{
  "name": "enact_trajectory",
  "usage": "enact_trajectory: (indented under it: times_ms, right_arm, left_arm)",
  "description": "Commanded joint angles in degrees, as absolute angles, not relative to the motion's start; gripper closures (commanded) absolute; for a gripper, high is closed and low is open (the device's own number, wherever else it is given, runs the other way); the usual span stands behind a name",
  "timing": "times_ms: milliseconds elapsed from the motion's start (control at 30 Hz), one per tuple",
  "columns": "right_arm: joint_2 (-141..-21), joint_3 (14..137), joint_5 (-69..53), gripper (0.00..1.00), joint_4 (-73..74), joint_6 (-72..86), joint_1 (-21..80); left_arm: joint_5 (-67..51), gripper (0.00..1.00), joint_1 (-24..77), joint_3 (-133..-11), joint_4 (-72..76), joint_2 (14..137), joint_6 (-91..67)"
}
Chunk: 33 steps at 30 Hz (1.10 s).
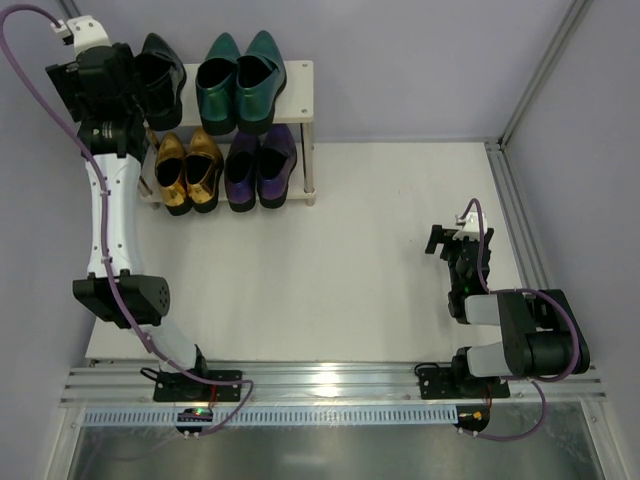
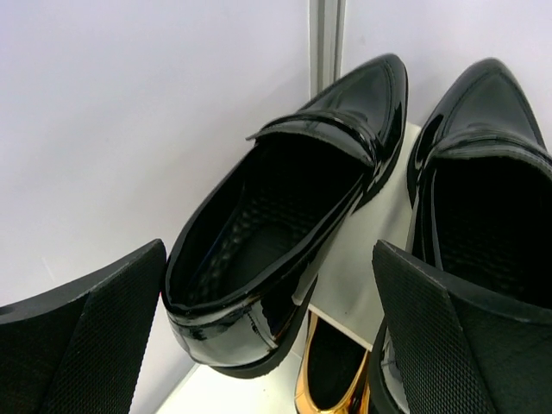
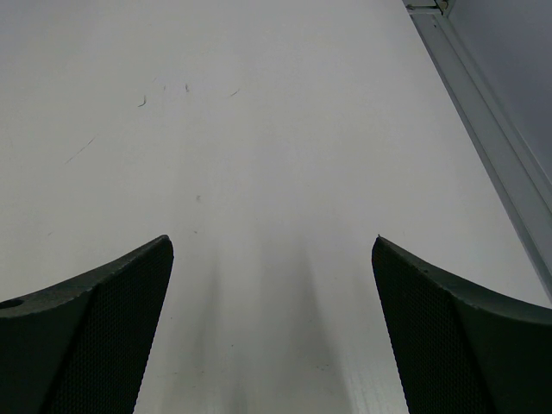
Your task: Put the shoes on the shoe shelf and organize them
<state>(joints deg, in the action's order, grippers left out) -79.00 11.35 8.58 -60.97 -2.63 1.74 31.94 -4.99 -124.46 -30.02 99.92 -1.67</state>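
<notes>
The shoe shelf (image 1: pixel 297 90) stands at the back left. Its top board holds the green pair (image 1: pixel 240 80) and the black pair (image 1: pixel 162 72). Its lower board holds the gold pair (image 1: pixel 188 168) and the purple pair (image 1: pixel 260 165). My left gripper (image 1: pixel 135 80) is open at the top board's left end. In the left wrist view it (image 2: pixel 268 246) is open around the heel of the left black shoe (image 2: pixel 285 207), which overhangs the board (image 2: pixel 362 267). The second black shoe (image 2: pixel 492 164) lies beside it, with a gold shoe (image 2: pixel 332 371) below. My right gripper (image 1: pixel 442 240) (image 3: pixel 272 250) is open and empty over the table.
A lilac wall rises right behind and left of the shelf. A metal rail (image 1: pixel 515 215) (image 3: pixel 483 129) runs along the table's right edge. The white tabletop (image 1: pixel 330 280) stretches between the shelf and my right arm.
</notes>
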Motion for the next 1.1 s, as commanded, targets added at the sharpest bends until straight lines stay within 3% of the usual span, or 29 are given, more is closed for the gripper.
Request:
enact_trajectory:
  times_ms: [0, 600, 933, 1067]
  right_arm:
    - [-78.2, 11.8, 8.0, 0.03, -63.9, -1.8, 1.6]
    - [-78.3, 11.9, 8.1, 0.03, -63.8, -1.9, 1.6]
    - [-78.3, 11.9, 8.1, 0.03, -63.8, -1.8, 1.6]
    - [-78.2, 11.9, 8.0, 0.03, -63.9, -1.8, 1.6]
  left_arm:
    - [28.0, 0.00, -4.8, -119.4, -23.1, 95.6, -0.3]
    - [25.1, 0.00, -8.4, -97.3, -6.3, 80.2, 4.8]
    - [20.2, 0.00, -8.2, -103.0, -11.8, 81.7, 2.8]
    - [23.2, 0.00, -8.2, -103.4, -13.9, 83.1, 2.3]
